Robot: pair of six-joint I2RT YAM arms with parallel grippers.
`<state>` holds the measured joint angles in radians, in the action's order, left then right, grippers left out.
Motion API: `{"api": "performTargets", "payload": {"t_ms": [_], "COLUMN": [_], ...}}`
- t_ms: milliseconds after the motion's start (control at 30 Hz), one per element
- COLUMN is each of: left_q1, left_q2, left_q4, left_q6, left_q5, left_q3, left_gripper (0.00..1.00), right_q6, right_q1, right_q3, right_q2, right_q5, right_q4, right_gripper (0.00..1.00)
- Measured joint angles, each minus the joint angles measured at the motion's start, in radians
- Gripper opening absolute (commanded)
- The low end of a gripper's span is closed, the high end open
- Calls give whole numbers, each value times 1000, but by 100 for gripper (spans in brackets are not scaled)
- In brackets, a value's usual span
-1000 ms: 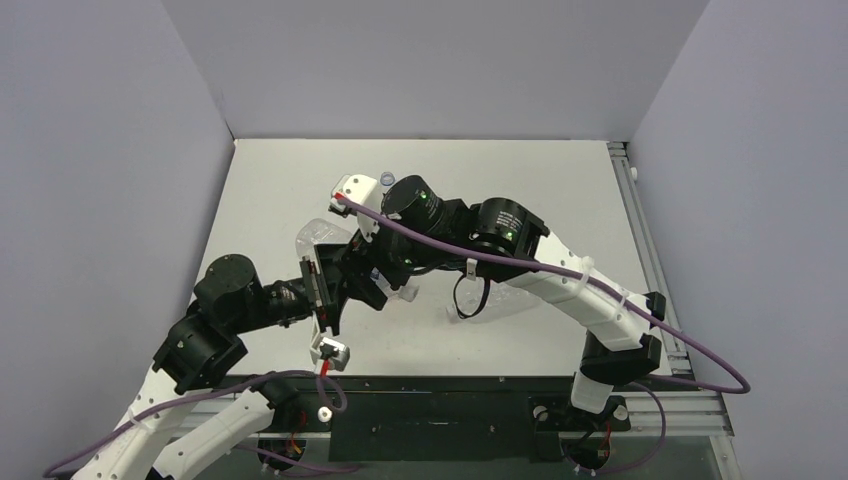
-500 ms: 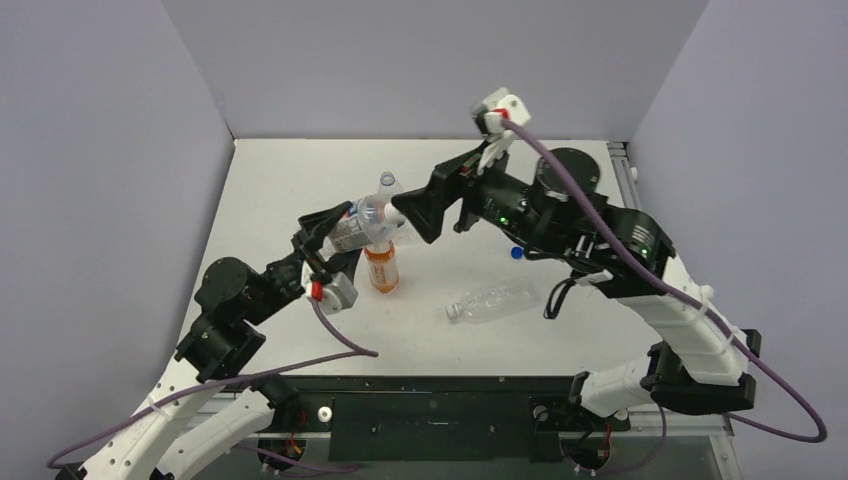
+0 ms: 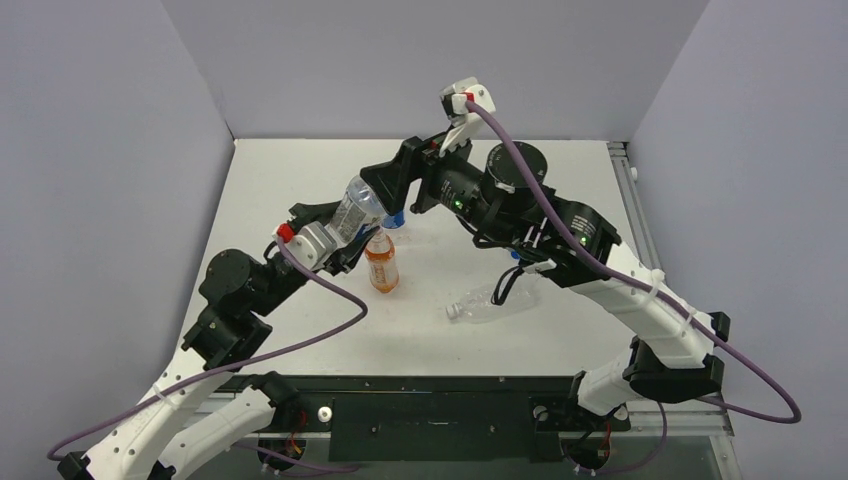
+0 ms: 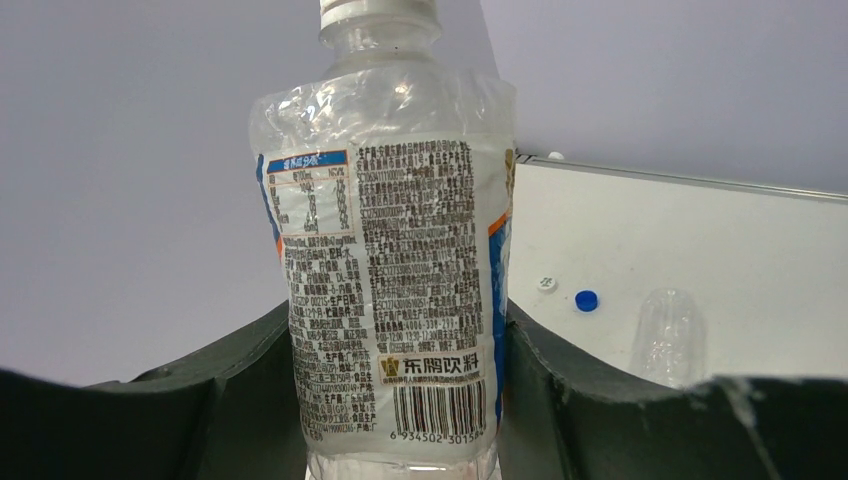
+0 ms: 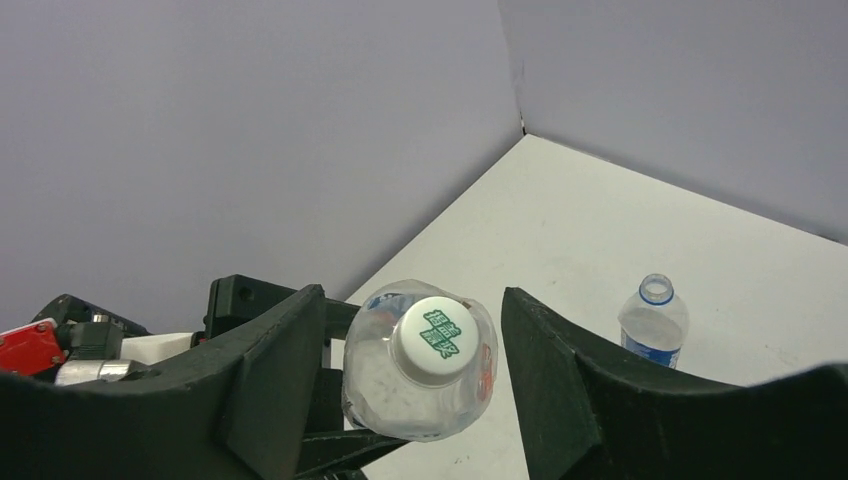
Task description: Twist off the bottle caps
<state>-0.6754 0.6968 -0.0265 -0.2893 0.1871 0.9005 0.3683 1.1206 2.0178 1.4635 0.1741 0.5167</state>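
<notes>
Holding labelled bottle (image 4: 400, 250) aloft, left gripper (image 4: 398, 330) pinching mid-body; thin, crumply, light, I judge. Stiff white cap (image 5: 437, 330) my grip point; right gripper (image 5: 412, 295) spread either side, not touching.

- We're looking into a robot lab test cell: plain grey partition walls (image 3: 420, 70) box in a white worktop (image 3: 290, 180) on three sides.
- Two jointed arms, left arm (image 3: 235, 290) and right arm (image 3: 650, 310), are bolted at the near edge, trailing purple cables (image 3: 340, 322).
- A bare metal rail (image 3: 648, 245) runs down the worktop's right side.
- The props here are drink bottles (image 3: 495, 300) and loose caps.
</notes>
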Motion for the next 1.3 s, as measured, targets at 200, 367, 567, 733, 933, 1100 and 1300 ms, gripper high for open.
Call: {"api": "performTargets", "payload": {"t_ms": [200,367,567,733,933,1100,1300], "left_q1": [0,0,0,0,-2,-3,-4], "left_q2": [-3,-10,-13,-14,-8,-8,1], "left_q4": [-19,-26,-31,-31,-32,-31,-34], "left_q6": [53,69,76,80,92,117,225], "left_q5": [0,2,3,3,5,4,5], "left_q3": [2,2,3,4,6,8,26], "left_gripper": [44,44,44,44,44,44,46], "right_q6": [16,27,37,38,51,51,18], "right_q1": [0,0,0,0,-1,-1,-8], "right_q3": [0,6,32,32,35,35,28], "right_q2": [29,35,74,97,98,98,95], "right_q5": [19,32,37,36,31,29,-42], "right_q4": [-6,-23,-23,-21,-23,-27,-75], "right_gripper": [52,49,53,40,5,0,0]}}
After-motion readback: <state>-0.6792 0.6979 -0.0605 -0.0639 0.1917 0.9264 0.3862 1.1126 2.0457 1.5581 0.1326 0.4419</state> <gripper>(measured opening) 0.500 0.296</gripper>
